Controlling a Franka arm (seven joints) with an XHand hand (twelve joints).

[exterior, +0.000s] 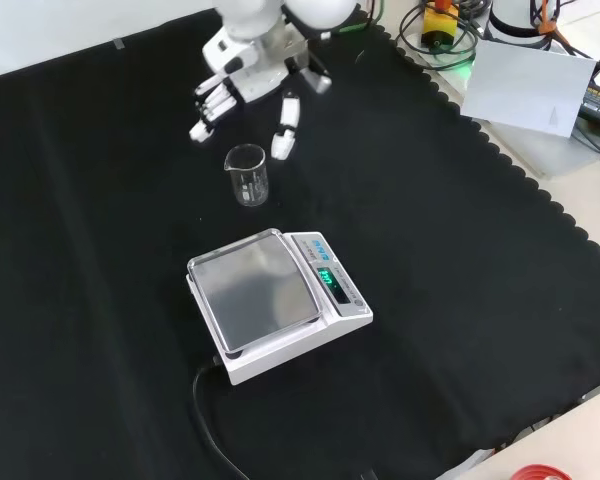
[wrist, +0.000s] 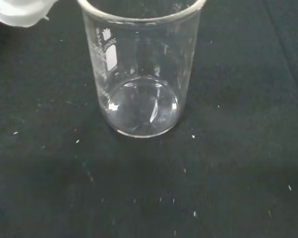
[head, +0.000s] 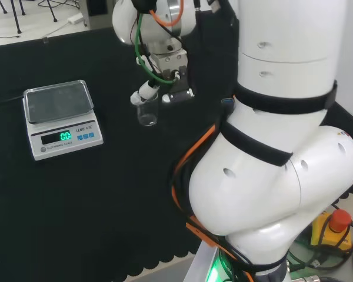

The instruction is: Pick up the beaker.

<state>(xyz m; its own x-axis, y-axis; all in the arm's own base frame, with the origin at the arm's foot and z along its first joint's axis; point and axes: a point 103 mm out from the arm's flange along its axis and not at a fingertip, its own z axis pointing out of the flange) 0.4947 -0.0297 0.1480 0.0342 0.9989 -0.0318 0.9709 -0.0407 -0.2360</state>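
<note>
While a black cloth covers the desk [exterior: 100, 200], a digital scale [exterior: 275, 300] sits in the front view's middle. Above it, the robot hand [exterior: 245, 85] hangs with straight, spread fingers, holding nothing, just beyond the upright, empty glass beaker [exterior: 247, 175].

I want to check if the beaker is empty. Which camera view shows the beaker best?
The wrist view: the beaker is close, and its clear bottom looks empty. The front view shows it whole but small, upright on the cloth beside the scale. In the head view, the hand partly covers it.
</note>
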